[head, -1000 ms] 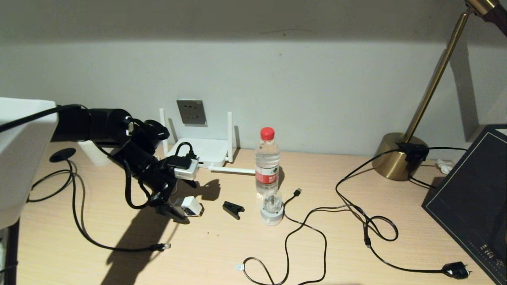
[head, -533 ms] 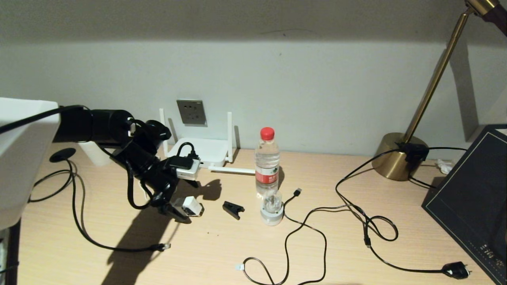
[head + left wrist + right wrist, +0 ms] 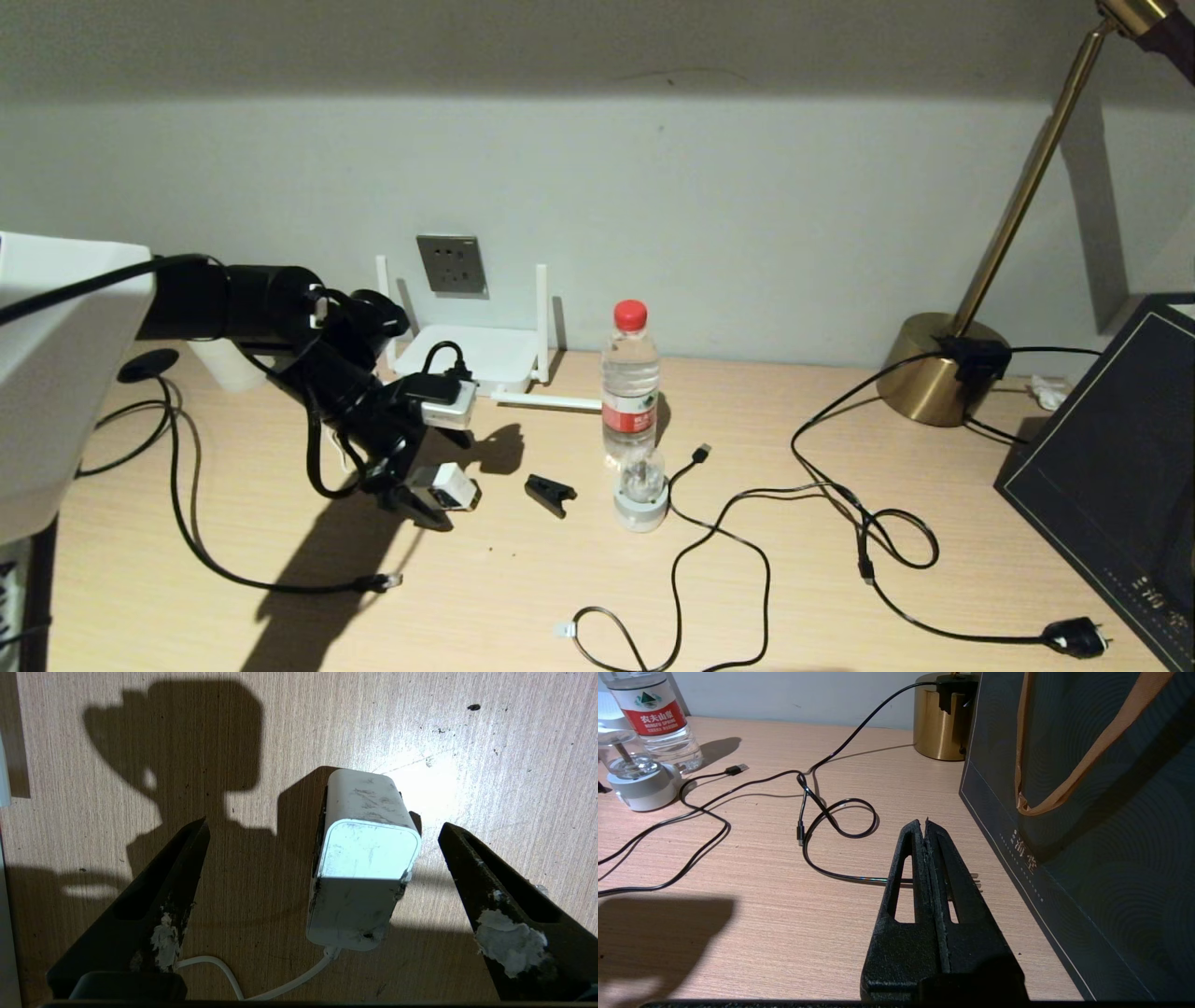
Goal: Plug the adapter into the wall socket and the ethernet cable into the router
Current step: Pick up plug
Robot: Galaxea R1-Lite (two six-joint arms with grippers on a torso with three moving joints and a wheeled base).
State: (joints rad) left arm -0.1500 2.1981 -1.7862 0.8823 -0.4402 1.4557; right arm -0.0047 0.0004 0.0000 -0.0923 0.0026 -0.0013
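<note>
Adapter (image 3: 364,858) lies between the spread left end effector (image 3: 322,830) fingers, untouched

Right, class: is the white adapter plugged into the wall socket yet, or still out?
Out. The adapter lies on the desk between the open fingers of the left end effector, well short of the wall socket.

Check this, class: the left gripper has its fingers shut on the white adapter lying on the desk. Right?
Not quite. In the left wrist view the left gripper has its fingers spread open on either side of the adapter, touching neither side. The adapter does lie on the desk.
</note>
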